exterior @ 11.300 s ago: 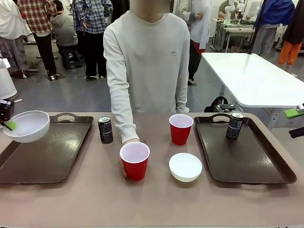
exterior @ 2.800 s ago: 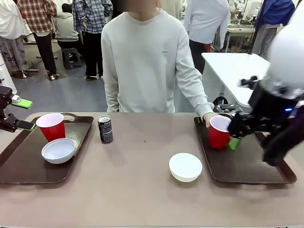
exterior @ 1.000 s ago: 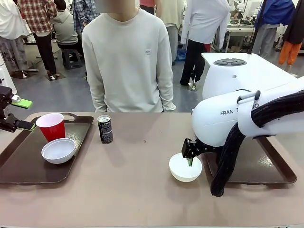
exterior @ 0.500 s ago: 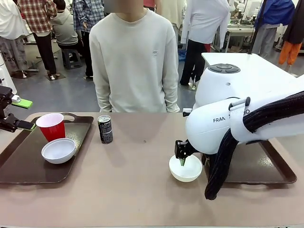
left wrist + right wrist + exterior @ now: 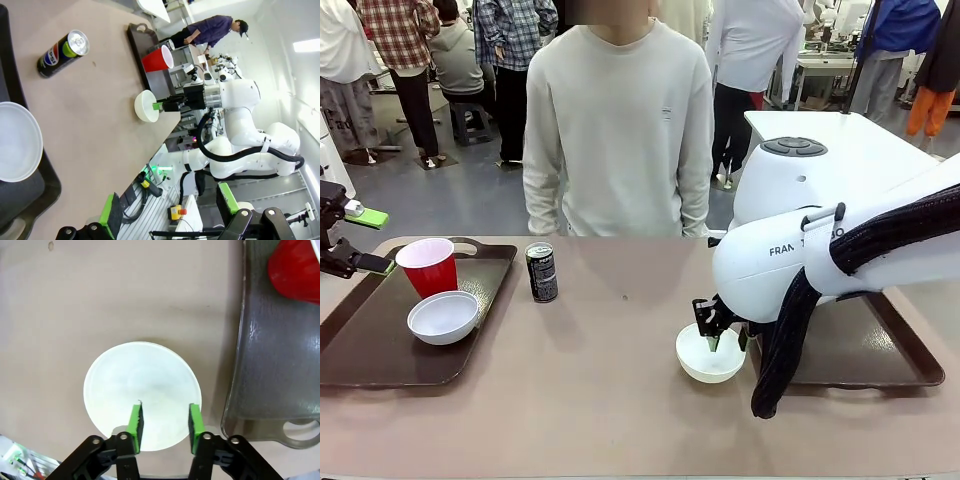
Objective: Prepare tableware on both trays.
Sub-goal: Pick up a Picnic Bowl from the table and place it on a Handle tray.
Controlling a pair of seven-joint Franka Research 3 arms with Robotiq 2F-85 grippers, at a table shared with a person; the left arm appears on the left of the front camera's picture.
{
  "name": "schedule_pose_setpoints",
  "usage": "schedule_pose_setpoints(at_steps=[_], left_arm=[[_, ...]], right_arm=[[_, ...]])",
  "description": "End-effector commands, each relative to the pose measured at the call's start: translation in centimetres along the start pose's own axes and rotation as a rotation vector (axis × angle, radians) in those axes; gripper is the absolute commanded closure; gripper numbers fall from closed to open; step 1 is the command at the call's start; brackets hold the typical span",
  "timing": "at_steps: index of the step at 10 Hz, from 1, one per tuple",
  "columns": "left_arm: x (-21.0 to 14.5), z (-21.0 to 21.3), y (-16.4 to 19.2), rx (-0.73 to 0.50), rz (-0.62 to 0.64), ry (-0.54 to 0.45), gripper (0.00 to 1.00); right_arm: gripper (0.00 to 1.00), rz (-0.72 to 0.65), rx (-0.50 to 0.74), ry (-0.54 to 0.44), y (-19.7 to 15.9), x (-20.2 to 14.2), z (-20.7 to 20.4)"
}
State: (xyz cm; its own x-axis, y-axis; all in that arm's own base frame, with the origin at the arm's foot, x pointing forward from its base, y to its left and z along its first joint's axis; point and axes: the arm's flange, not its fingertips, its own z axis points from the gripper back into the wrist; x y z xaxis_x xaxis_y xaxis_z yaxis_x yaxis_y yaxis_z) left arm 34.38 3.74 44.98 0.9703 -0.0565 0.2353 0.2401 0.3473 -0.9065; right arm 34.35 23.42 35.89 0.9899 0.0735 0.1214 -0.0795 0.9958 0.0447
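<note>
The likeliest slip: the smooth white bowl [image 5: 140,375] could skid or tip if the right jaws close with both green pads [image 5: 135,421] on 1 side of its rim, and I cannot tell whether they straddle it. A crooked lift could also knock it against the raised rim of the right tray [image 5: 270,365] just beside it. The right jaws stand narrowly parted over the bowl's near edge, gripping nothing. The left jaws hang wide and empty by the left tray [image 5: 380,350]. The bowl sits on the table [image 5: 620,420].
</note>
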Motion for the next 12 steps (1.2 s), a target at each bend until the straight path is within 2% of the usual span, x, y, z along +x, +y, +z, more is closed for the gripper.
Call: schedule_pose_setpoints(at_steps=[1, 2, 3, 4, 5, 8, 12], left_arm=[[0.2, 0.0, -0.1, -0.006, -0.004, 0.003, 0.0], [0.2, 0.0, -0.1, -0.006, -0.004, 0.003, 0.0], [0.2, 0.0, -0.1, -0.006, -0.004, 0.003, 0.0], [0.2, 0.0, -0.1, -0.006, -0.004, 0.003, 0.0], [0.2, 0.0, -0.1, -0.006, -0.004, 0.003, 0.0], [0.2, 0.0, -0.1, -0.006, -0.004, 0.003, 0.0], [0.2, 0.0, -0.1, -0.006, -0.004, 0.003, 0.0]], right_arm=[[0.92, 0.003, -0.023, -0.013, -0.6, -1.2, -0.5], [0.81, 0.0, -0.026, -0.012, -0.7, -1.2, -0.5], [1.0, -0.002, -0.032, -0.015, -0.8, -1.2, -0.5], [0.78, -0.001, -0.034, -0.015, -0.7, -1.6, -0.3], [1.0, 0.019, -0.03, -0.036, -0.4, -2.3, 0.6], [1.0, 0.031, -0.005, -0.083, -0.5, -3.2, 3.2], [1.0, 0.003, 0.006, -0.037, -2.0, -2.8, 3.0]])
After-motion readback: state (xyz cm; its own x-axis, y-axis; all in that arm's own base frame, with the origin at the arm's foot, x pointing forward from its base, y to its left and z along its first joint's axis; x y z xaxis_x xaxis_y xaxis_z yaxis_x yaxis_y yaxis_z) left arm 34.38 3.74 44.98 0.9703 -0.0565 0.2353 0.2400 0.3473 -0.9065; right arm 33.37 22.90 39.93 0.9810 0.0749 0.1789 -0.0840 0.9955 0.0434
